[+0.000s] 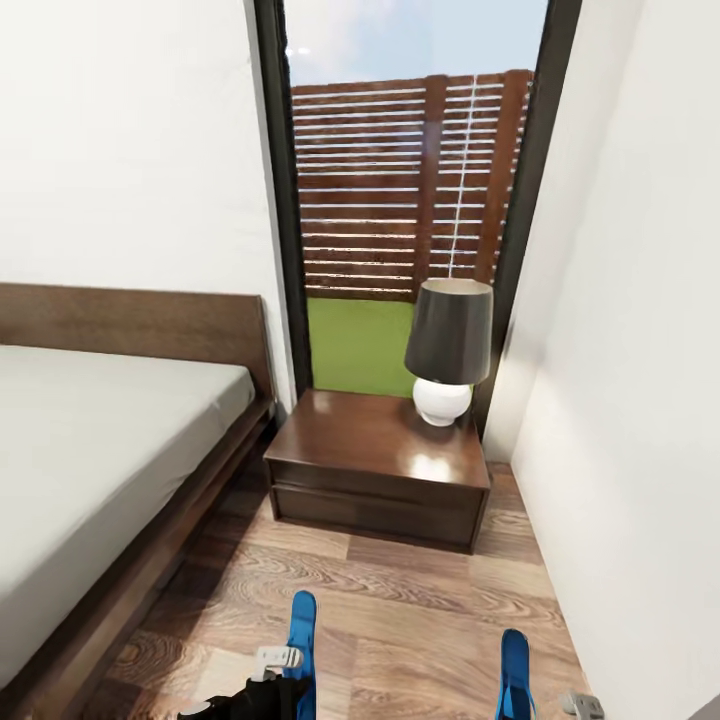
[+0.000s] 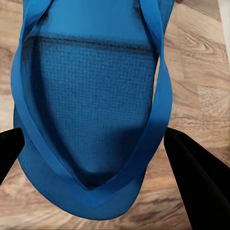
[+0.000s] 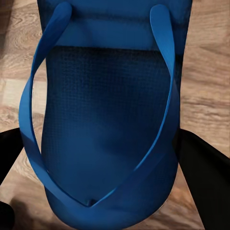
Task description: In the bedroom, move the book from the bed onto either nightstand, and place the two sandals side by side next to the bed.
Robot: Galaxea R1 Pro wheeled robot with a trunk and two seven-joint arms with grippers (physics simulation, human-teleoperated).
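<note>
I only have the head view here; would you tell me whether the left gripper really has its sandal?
Observer: Yes. In the left wrist view, the left gripper has a dark finger against each side edge of the left sandal.
Operator: And the right side?
Observer: Same there: the right gripper flanks the right sandal, strap side facing the camera.
Operator: Which end sits between the fingers?
Observer: On both, the end where the two straps meet in a V.
</note>
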